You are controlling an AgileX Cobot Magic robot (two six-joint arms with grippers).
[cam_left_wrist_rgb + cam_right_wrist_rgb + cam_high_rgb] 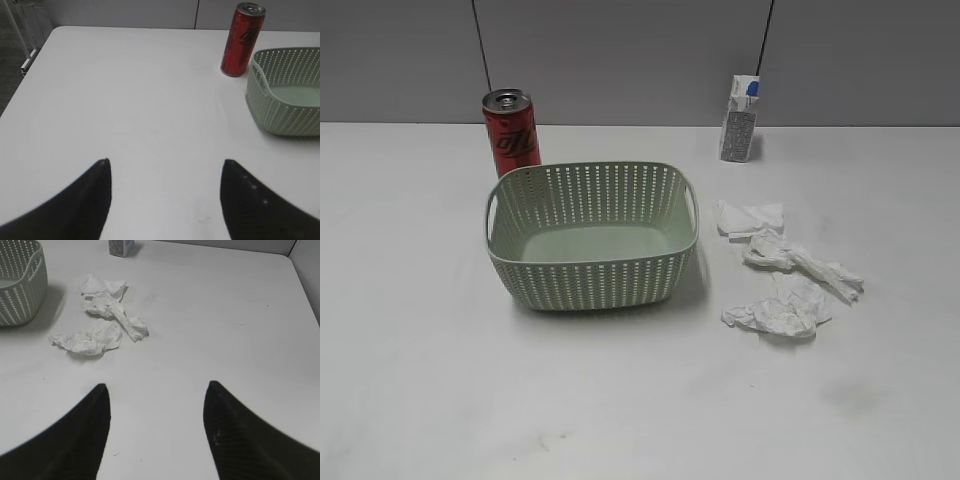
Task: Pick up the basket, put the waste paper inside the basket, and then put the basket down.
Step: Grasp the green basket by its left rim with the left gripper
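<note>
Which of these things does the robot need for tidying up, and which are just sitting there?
Needed for the job:
- basket, empty, on the table
- three paper wads beside it
- left gripper and right gripper, both open, holding nothing

Just lying about:
- red can behind the basket
- small carton, standing upright

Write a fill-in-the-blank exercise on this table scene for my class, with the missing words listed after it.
1. The pale sage-green slotted plastic basket holds ____ inside.
2. The crumpled white waste paper lies on the white table in ____ wads.
3. The red drink can stands ____ the basket in the exterior view.
4. The left gripper and right gripper both have their jaws ____.

Missing words: nothing; three; behind; open
</note>
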